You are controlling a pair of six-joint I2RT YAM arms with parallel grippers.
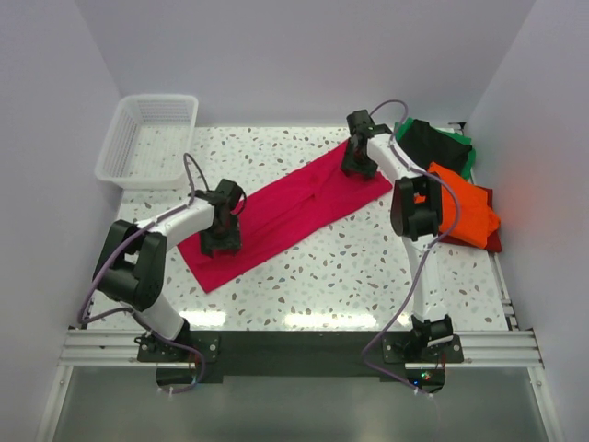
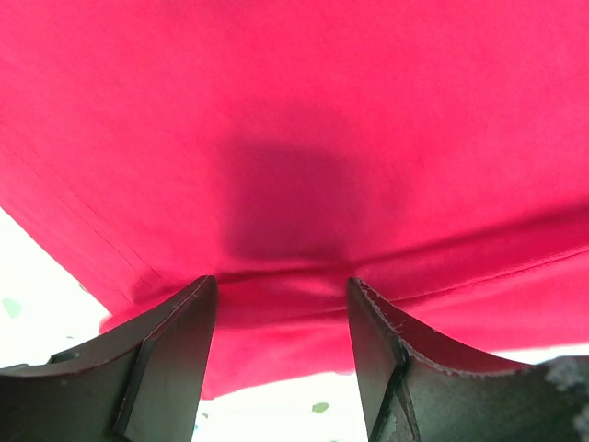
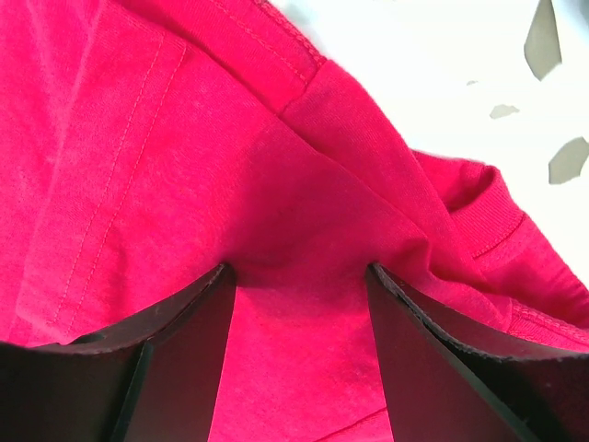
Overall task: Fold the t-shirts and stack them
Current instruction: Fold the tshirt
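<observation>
Crimson-pink cloth, the t-shirt (image 1: 285,207) lies as a long narrow band slanting across the middle of the table (image 1: 368,285), from toward its near left corner to toward its far right corner; the left gripper (image 1: 221,241) stands on the near end and the right gripper (image 1: 356,168) on the far end, probably so each can take an end for the next fold; both jaws are part open, tips on fabric, nothing pinched; mostly smooth, sleeve hem and ribbed collar showing at the far end.
</observation>
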